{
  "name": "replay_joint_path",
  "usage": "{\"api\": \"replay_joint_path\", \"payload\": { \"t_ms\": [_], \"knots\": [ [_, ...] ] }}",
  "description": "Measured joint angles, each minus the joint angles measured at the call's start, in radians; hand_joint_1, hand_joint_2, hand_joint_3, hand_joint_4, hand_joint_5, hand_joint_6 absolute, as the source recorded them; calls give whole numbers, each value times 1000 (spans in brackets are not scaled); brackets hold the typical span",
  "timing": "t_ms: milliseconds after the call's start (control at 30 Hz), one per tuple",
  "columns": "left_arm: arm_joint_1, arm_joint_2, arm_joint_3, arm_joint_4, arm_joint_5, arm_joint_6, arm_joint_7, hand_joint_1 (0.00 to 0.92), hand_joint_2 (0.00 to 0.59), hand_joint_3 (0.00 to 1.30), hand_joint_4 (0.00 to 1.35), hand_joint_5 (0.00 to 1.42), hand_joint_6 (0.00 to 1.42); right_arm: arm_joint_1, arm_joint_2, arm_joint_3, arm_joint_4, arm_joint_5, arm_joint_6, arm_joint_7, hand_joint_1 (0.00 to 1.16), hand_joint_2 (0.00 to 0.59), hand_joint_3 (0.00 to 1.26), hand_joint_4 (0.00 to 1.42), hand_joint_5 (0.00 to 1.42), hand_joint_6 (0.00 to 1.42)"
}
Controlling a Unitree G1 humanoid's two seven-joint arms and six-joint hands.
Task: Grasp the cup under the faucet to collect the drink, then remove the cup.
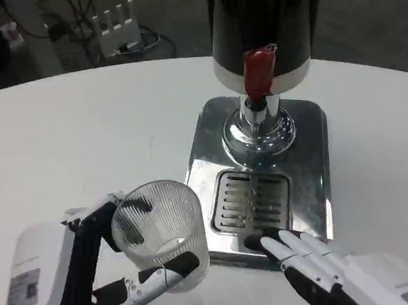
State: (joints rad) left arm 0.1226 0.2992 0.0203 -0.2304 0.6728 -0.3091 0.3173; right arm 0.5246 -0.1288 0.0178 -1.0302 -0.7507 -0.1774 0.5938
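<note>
Left hand [65, 273] fingers [154, 278] wrap the ribbed cup [161, 230], pinching its wall from both sides. Right hand [341, 272] fingers [296, 251] hover extended together, holding nothing, near the drip tray [254, 201] edge

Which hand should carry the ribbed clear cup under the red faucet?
Left. The left hand already grips the ribbed clear plastic cup, beside the slotted metal drip tray. The right hand holds nothing and hovers near the tray's front edge.
</note>
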Motion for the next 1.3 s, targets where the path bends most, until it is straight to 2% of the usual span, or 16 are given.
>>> {"api": "replay_joint_path", "payload": {
  "t_ms": [300, 433, 567, 933, 1100, 1300],
  "knots": [
    [-165, 15, 13, 139, -35, -14, 9, 246, 81, 734, 842, 775, 477, 0, 9, -14, 0, -5, 1, 10, 530, 460, 65, 0, 0, 0],
    [-268, 15, 3, 219, -39, 2, 4, 245, 81, 734, 842, 786, 479, 10, 14, -27, -1, 1, 1, 10, 532, 461, 70, 0, 0, 0],
    [-312, 11, -10, 259, -38, 7, 5, 245, 81, 734, 842, 788, 480, 23, 22, -31, -1, 8, 0, 9, 533, 461, 72, 0, 0, 0],
    [-460, 10, -78, 451, -28, 38, 23, 245, 80, 734, 842, 788, 482, 49, 26, -55, -1, 34, -11, 3, 535, 462, 73, 0, 0, 0],
    [-530, 12, -116, 564, -28, 43, 32, 245, 80, 734, 842, 788, 482, 51, 24, -92, -1, 51, -12, -3, 535, 462, 73, 0, 0, 0],
    [-609, 7, -157, 668, -28, 43, 69, 245, 80, 734, 842, 796, 483, 36, 19, -88, -1, 55, -12, -3, 535, 462, 73, 0, 0, 0]
  ]
}}
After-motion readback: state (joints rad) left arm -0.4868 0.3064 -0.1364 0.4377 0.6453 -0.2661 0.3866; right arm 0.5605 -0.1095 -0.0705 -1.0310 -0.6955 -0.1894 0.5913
